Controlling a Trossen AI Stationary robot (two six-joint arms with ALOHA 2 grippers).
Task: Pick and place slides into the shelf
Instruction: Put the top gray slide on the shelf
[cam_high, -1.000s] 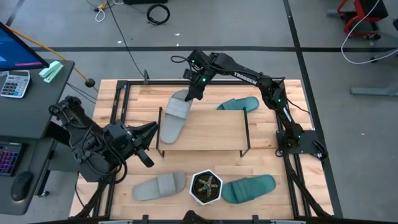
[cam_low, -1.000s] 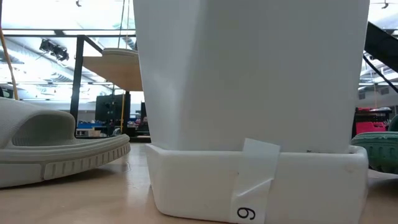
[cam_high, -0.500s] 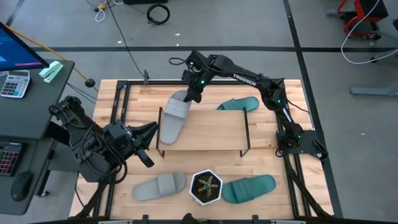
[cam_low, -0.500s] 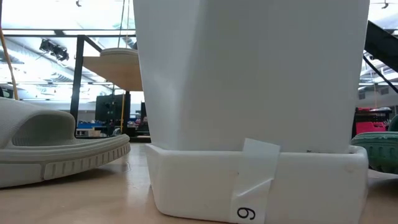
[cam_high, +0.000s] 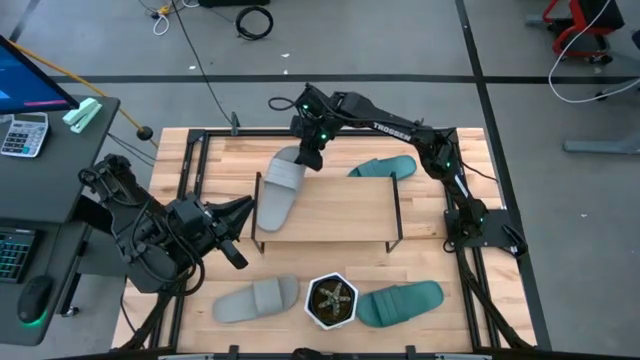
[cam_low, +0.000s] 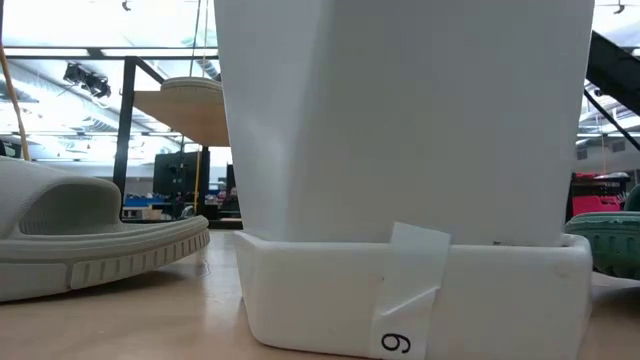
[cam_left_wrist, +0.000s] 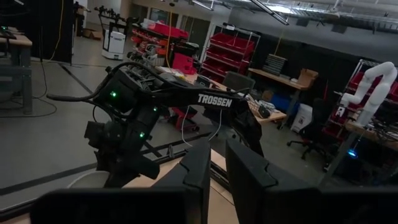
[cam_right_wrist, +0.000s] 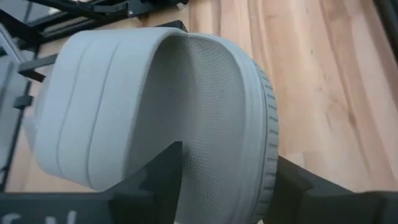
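Right claw (cam_high: 309, 152), upper centre of the high view, sits at the far end of a grey slide (cam_high: 279, 187). That slide lies tilted over the left end of the shelf (cam_high: 340, 210), part on the top board, part hanging past its far edge. In the right wrist view the fingers (cam_right_wrist: 292, 186) straddle the slide's end (cam_right_wrist: 186, 106), spread, with a gap on either side.

Left claw (cam_high: 243, 207) hangs at centre left, just beside the shelf's left end; fingers (cam_left_wrist: 199, 171) nearly together, nothing between them.

Second grey slide (cam_high: 256, 299) lies lower centre-left on the bench (cam_high: 430, 250), beside the plant pot (cam_high: 331, 302). One teal slide (cam_high: 400, 303) lies right of the pot, the other (cam_high: 384, 167) beyond the shelf.
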